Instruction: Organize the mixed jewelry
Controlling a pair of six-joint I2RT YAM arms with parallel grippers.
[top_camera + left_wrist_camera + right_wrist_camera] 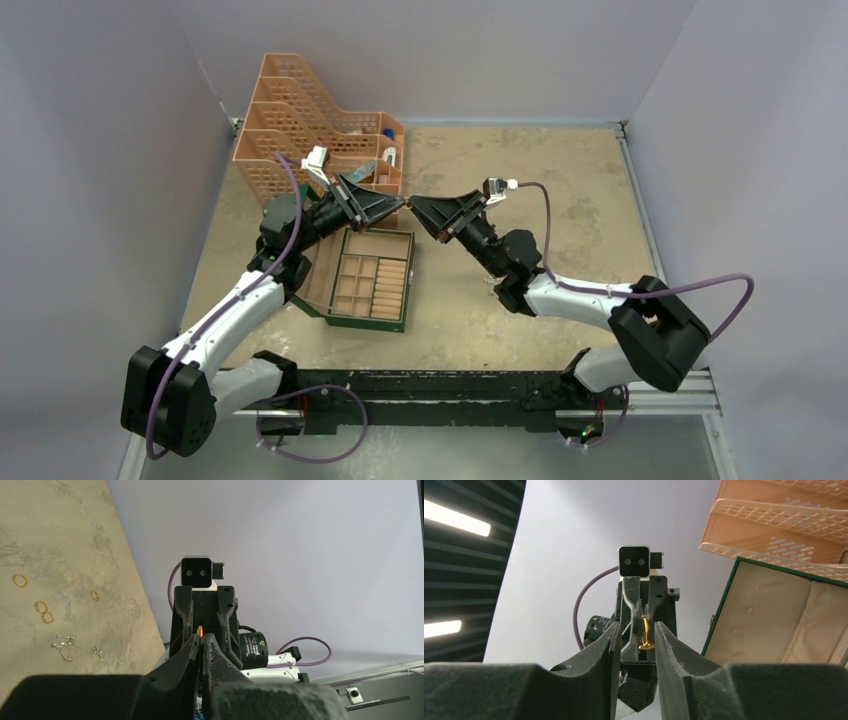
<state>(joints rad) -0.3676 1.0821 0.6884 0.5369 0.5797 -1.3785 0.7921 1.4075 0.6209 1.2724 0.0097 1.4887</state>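
Right end effector (636, 626) parted, gold ring (645, 632) between

Table (560, 200): tan, mottled, darker blotches.
Far left corner: orange trays (300, 110), stacked, standing on the surface.
Left of middle: green box (366, 278), lid open, compartments inside.
Loose on surface: four gold rings (41, 606), two close together, two apart.
Near rings: silver chain (62, 641), lying slack.
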